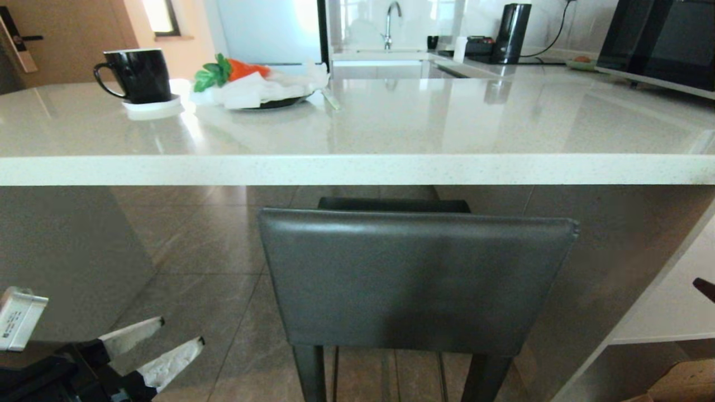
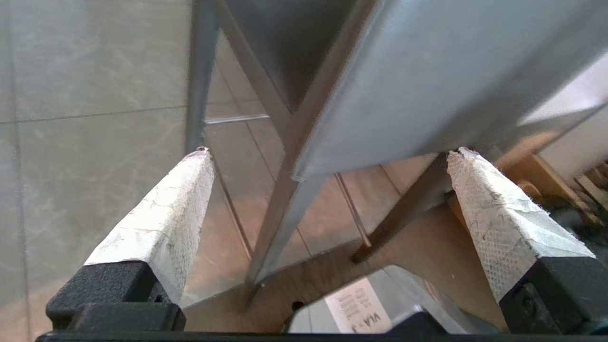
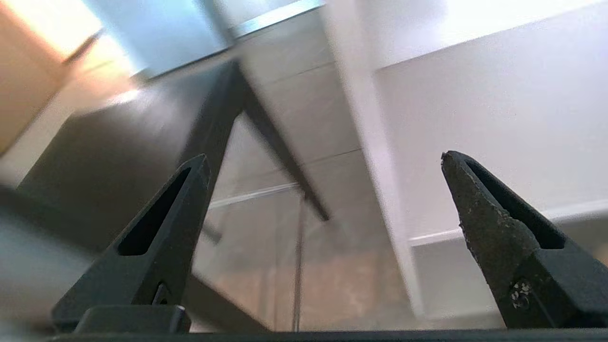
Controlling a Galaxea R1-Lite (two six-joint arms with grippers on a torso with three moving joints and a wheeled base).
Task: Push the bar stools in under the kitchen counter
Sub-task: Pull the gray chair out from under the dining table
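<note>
One bar stool stands in front of me, its dark grey padded backrest just below the thick white edge of the kitchen counter. Its seat reaches in under the slab. My left gripper hangs low, left of the stool, open and empty. In the left wrist view the left gripper faces the backrest and thin legs without touching them. My right gripper is open and empty, facing the stool's dark legs. Only one dark fingertip shows at the head view's right edge.
On the counter sit a black mug, a plate with a napkin and a toy carrot, a kettle and a microwave. A white shelf unit flanks the stool on the right. A grey panel stands left.
</note>
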